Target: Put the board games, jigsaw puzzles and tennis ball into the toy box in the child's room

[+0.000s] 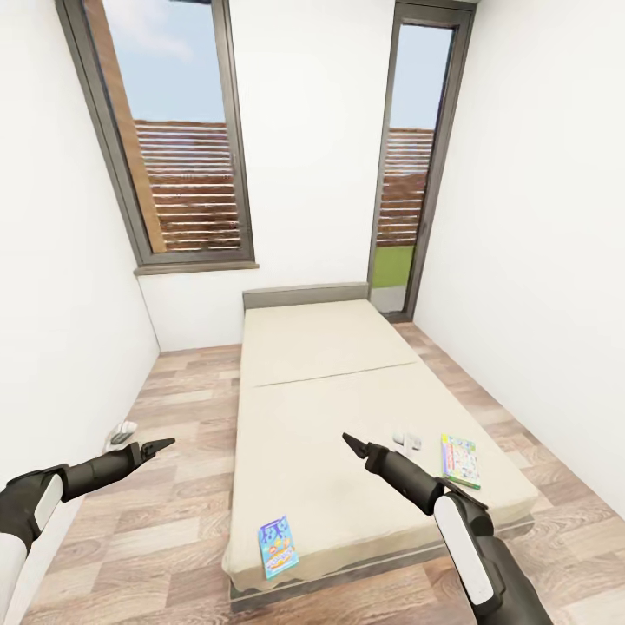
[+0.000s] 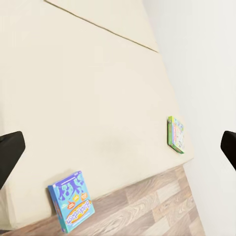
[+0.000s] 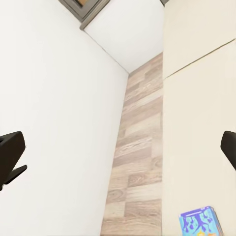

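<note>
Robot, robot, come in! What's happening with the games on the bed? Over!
Left tool and right tool open, empty. Blue board game and green board game flat on bed, untouched. Nothing blocking.
</note>
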`<state>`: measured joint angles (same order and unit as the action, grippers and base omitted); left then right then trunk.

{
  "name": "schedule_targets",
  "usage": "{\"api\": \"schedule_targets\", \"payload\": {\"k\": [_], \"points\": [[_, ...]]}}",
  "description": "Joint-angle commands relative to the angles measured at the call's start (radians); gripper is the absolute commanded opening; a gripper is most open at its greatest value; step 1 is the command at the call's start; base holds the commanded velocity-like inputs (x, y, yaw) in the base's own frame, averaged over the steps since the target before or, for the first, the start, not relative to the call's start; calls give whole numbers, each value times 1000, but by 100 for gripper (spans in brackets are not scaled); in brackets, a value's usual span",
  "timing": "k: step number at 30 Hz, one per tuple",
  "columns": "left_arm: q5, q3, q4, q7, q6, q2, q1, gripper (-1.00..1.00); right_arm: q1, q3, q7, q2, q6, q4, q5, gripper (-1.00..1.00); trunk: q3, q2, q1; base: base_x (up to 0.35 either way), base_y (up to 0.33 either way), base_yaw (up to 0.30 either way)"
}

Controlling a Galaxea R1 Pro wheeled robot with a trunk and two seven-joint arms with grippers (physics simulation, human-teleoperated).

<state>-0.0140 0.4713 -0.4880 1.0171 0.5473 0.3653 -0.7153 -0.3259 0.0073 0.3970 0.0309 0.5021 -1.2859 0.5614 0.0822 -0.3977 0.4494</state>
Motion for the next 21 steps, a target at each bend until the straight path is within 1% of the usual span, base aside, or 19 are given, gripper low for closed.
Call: {"api": "schedule_targets", "payload": {"k": [1, 9, 16, 21], "points": [[-1, 3, 0, 3, 10, 0, -1, 100, -1, -1, -1, 1, 7, 0, 6, 100, 2, -2, 1, 0, 5, 8], [-1, 3, 0, 3, 10, 0, -1, 100, -1, -1, -2, 0, 8, 3, 6, 100, 2, -2, 1, 0, -6, 4], [-1, 3, 0, 3, 10, 0, -1, 100, -1, -1, 1, 0, 8, 0, 8, 100, 2, -2, 1, 0, -113, 1], [-1, 3, 0, 3, 10, 0, -1, 100, -1, -1, 2, 0, 9, -4, 9, 100, 2, -2, 1, 0, -60, 0]]}}
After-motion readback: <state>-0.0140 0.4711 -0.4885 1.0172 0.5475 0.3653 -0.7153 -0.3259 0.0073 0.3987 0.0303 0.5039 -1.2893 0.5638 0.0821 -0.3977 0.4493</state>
